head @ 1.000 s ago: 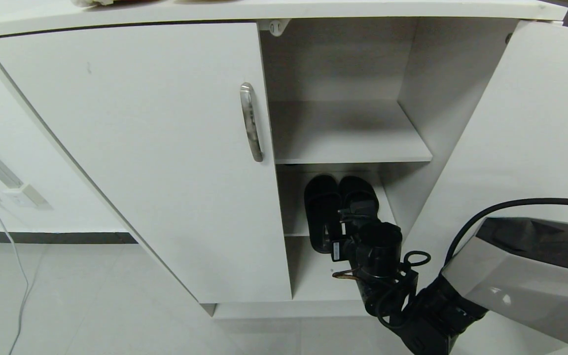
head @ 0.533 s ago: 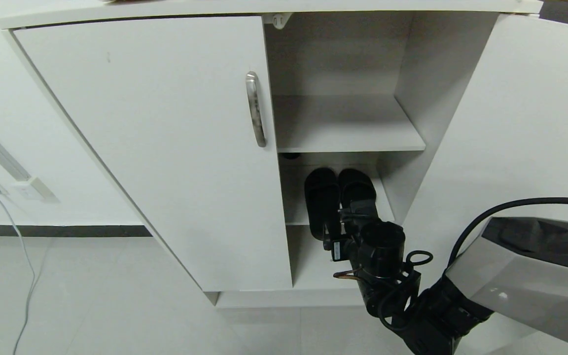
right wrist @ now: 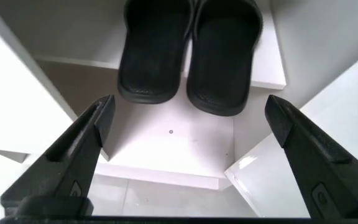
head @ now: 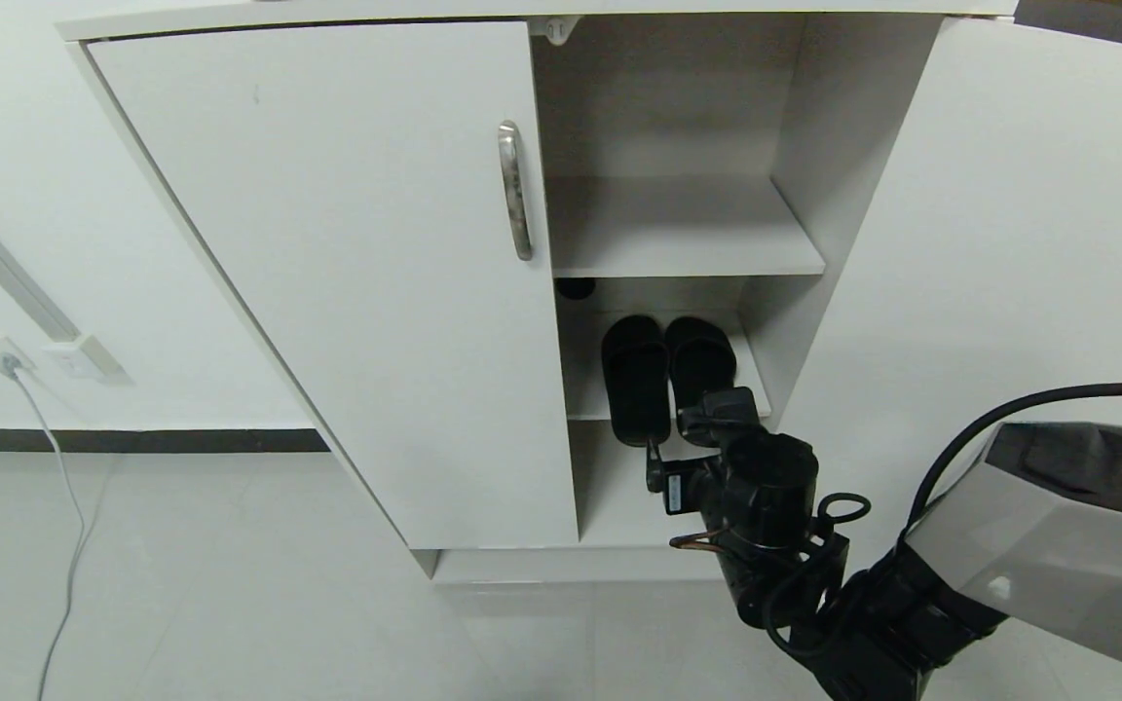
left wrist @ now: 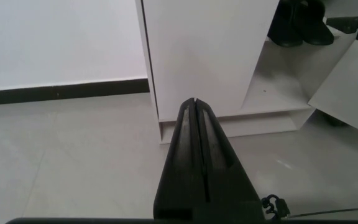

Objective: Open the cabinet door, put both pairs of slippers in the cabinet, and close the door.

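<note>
A pair of black slippers (head: 668,375) lies side by side on the middle shelf (head: 580,394) of the white cabinet, heels at the shelf's front edge. The right cabinet door (head: 1009,243) stands wide open; the left door (head: 356,273) is closed. My right gripper (head: 692,428) hangs just in front of and below the slippers' heels. In the right wrist view it (right wrist: 190,102) is open with nothing between its fingers and the slippers (right wrist: 188,50) just beyond. My left gripper (left wrist: 194,106) is shut and empty, low over the floor in front of the cabinet's base, with the slippers (left wrist: 300,22) far off.
The upper shelf (head: 683,229) and bottom shelf (head: 619,497) are bare. A small dark thing (head: 576,288) sits at the back under the upper shelf. A metal handle (head: 515,190) is on the closed door. A wall socket and cable (head: 6,365) are at the left. Tiled floor (head: 230,604) lies in front.
The whole head view has shifted as the camera backs away from the cabinet. My right gripper has drawn back from the slippers' heels; the slippers stay on the shelf.
</note>
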Robot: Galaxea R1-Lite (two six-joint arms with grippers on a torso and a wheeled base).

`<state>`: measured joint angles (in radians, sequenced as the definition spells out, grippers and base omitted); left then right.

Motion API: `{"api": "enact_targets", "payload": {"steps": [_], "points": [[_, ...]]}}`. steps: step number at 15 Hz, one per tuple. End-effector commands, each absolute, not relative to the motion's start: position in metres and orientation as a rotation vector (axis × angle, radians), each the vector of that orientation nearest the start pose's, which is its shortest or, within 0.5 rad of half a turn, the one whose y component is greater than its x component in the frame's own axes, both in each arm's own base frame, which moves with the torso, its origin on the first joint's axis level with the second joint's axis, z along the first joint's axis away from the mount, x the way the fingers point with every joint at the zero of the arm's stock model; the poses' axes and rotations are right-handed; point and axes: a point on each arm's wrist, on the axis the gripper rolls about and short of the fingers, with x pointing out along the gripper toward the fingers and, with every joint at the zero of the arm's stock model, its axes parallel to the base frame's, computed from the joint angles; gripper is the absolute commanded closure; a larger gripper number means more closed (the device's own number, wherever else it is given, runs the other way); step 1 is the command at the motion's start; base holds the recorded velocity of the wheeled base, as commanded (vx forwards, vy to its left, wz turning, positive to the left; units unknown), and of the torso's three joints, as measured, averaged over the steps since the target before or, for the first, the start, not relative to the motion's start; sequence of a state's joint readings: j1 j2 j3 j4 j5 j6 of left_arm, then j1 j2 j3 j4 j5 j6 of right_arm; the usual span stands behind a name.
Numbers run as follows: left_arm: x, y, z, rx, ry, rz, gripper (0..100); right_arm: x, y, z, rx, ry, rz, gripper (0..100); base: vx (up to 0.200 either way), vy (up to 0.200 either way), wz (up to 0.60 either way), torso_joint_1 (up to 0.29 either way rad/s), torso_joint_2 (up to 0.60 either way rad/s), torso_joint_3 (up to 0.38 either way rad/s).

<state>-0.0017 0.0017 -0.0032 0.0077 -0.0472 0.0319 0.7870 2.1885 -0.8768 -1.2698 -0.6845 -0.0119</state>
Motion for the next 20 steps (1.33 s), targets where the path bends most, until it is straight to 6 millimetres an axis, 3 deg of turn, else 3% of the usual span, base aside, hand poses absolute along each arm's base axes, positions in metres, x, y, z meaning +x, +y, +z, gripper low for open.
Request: {"api": "enact_targets", "payload": {"steps": [1, 13, 20], "points": [[-0.0228, -0.0011, 0.0756, 0.032, 0.007, -0.051, 100, 0.2838, 0.2654, 0.0928, -0.035, 0.024, 0.104, 0, 0.000, 0.000, 0.00, 0.000, 0.00, 0.000], [-0.0228, -0.0010, 0.0756, 0.032, 0.007, -0.049, 100, 0.2813, 0.2628, 0.0921, -0.033, 0.021, 0.104, 0, 0.000, 0.000, 0.00, 0.000, 0.00, 0.000], [-0.0228, -0.0010, 0.0756, 0.032, 0.007, -0.049, 100, 0.2814, 0.2629, 0.0914, -0.035, 0.023, 0.104, 0, 0.000, 0.000, 0.00, 0.001, 0.00, 0.173]]}}
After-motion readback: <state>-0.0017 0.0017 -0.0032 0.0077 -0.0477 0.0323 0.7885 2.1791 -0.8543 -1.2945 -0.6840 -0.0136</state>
